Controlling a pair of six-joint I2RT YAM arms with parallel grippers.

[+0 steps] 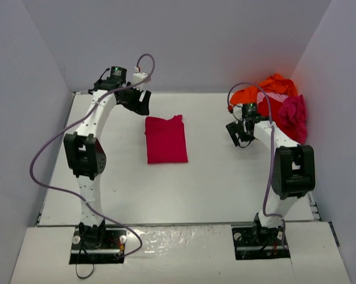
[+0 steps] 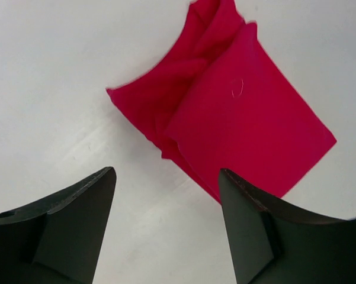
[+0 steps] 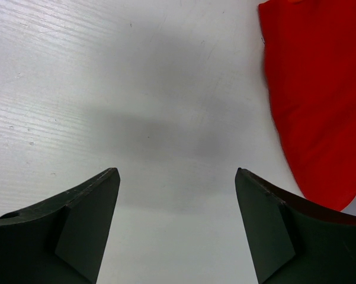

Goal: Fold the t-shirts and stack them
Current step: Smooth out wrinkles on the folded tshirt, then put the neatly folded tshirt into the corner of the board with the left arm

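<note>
Jaws of the left gripper (image 2: 166, 173) are standing wide apart and are closing on nothing; in the left wrist view I am seeing only bare white table (image 2: 47, 71) between the two dark fingers (image 2: 77, 225). The crimson t-shirt (image 2: 243, 118) is lying folded into a flat rectangle just ahead of the fingertips. Its nearest corner is running to the right-hand finger and is partly hidden behind its tip. One edge of the fold is showing bunched lower layers. A small pale loop, thread-like, is sitting on the top panel; it is too small for me to read as a mark or letter.

From the top camera I am seeing this shirt lying mid-table between the two arms, with the left gripper hanging beside its far left corner.

Jaws of the right gripper (image 3: 176, 171) are likewise standing wide apart and are holding nothing; a soft shadow is falling on the table surface ahead of them. A red t-shirt (image 3: 311, 100) is lying spread to the right of the gap. Its lower edge is running close to the right-hand finger, and I cannot tell whether cloth and finger are touching.

Behind the right gripper, an orange t-shirt (image 1: 272, 86) and a magenta t-shirt (image 1: 293, 115) are lying in a loose heap at the far right corner.
</note>
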